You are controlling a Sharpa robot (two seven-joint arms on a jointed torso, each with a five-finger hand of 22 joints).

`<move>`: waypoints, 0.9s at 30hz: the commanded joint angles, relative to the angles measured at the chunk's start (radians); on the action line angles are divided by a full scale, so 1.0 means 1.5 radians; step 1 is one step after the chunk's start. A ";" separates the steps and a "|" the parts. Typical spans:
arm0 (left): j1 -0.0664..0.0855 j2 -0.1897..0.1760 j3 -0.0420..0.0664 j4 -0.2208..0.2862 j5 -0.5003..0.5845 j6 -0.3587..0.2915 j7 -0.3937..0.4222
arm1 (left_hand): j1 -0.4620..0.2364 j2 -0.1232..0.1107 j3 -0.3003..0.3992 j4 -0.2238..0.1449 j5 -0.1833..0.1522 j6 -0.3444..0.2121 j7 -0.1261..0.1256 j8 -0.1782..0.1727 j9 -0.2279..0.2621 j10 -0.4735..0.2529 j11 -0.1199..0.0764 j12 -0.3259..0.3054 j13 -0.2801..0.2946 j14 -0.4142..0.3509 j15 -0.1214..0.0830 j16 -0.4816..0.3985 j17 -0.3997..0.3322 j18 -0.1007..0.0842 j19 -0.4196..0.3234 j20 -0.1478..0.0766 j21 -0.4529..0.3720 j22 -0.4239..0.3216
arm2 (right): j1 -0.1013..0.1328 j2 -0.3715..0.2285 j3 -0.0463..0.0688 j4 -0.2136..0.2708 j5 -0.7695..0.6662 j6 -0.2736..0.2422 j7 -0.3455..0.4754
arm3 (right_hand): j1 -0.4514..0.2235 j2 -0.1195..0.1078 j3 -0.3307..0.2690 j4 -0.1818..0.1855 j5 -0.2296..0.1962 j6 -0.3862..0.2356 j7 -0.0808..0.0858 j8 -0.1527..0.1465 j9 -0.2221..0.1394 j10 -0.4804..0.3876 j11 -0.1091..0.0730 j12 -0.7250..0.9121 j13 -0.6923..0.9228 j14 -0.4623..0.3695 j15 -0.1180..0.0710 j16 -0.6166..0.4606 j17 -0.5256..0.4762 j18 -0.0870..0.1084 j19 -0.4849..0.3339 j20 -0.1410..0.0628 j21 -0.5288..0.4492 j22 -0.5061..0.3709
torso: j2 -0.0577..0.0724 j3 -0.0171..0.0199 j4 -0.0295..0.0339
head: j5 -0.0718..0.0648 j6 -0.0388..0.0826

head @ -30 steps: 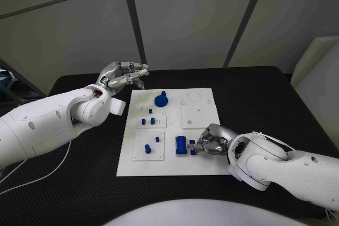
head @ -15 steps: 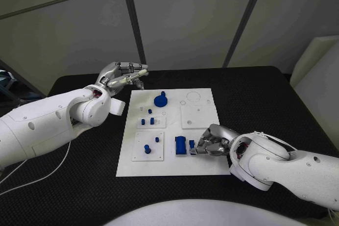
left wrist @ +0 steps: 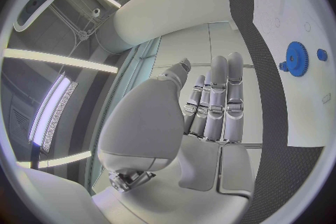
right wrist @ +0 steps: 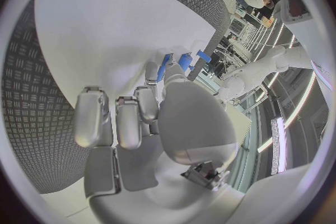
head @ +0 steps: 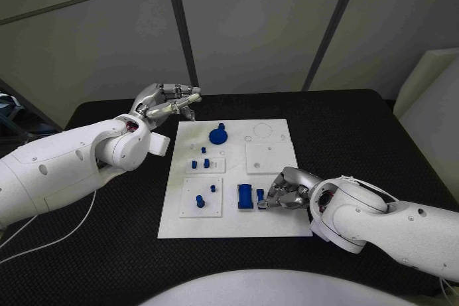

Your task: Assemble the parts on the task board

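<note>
while my left robot hand [head: 168, 100] hangs empty, fingers curled, off the task board [head: 234, 180], my right robot hand [head: 284, 192] touches the small blue part [head: 260, 198] just left of it, grip unclear.

task board [head: 234, 220]: white, flat mid-table | blue gear [head: 218, 135]: far end | blue block [head: 246, 196]: upright, near end

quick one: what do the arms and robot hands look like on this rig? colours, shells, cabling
Both arms have smooth, rounded glossy white shells. Each ends in a silver metallic robot hand, left and right, with segmented fingers and paler palm plates. A thin white cable trails on the black table under the left arm. No markings are legible.
</note>
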 commanded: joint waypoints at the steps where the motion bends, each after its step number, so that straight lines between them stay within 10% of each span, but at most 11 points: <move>1: 0.001 0.000 0.000 0.000 0.003 0.004 0.002 | 0.005 -0.001 -0.001 -0.003 0.002 -0.006 0.000 0.004 0.001 -0.005 0.000 0.002 -0.001 -0.003 0.000 0.004 -0.001 -0.008 0.000 0.001 -0.003 -0.001 | 0.000 0.002 -0.001 -0.012 0.007 0.004 0.007 | -0.002 0.008 0.000 0.005 0.001 -0.003 0.002 0.000 -0.002 0.005 0.000 0.005 0.011 0.048 -0.003 0.002 0.067 0.004 0.005 -0.001 0.002 0.010 | 0.000 0.0006 0.0002 | 0.001 -0.001; 16: 0.001 0.000 0.000 0.000 0.003 0.005 0.001 | 0.004 0.000 0.000 -0.003 0.002 -0.007 0.000 0.004 0.001 -0.006 0.001 0.004 -0.001 -0.003 0.000 0.004 -0.002 -0.008 0.000 0.001 -0.004 -0.001 | 0.000 -0.007 -0.001 0.000 0.020 -0.012 0.062 | -0.003 0.001 -0.015 0.007 -0.017 -0.008 0.004 0.000 -0.001 0.002 0.001 -0.005 0.005 0.047 -0.002 -0.001 0.063 0.005 0.001 -0.001 -0.003 0.005 | -0.002 0.0008 -0.0010 | 0.002 0.000; 27: -0.001 -0.002 -0.007 -0.002 0.005 0.002 0.003 | 0.002 0.000 0.000 -0.002 0.002 -0.006 0.000 0.005 0.001 -0.006 0.001 0.006 -0.001 -0.003 0.000 0.005 -0.003 -0.008 0.000 0.001 -0.004 -0.001 | 0.021 -0.024 0.008 -0.050 0.169 -0.058 0.293 | 0.018 -0.004 -0.044 0.011 0.003 -0.083 0.037 -0.042 -0.019 -0.096 0.030 -0.179 -0.107 0.023 0.021 -0.072 -0.022 0.032 -0.076 0.018 -0.110 -0.118 | -0.012 -0.0008 -0.0049 | 0.002 0.014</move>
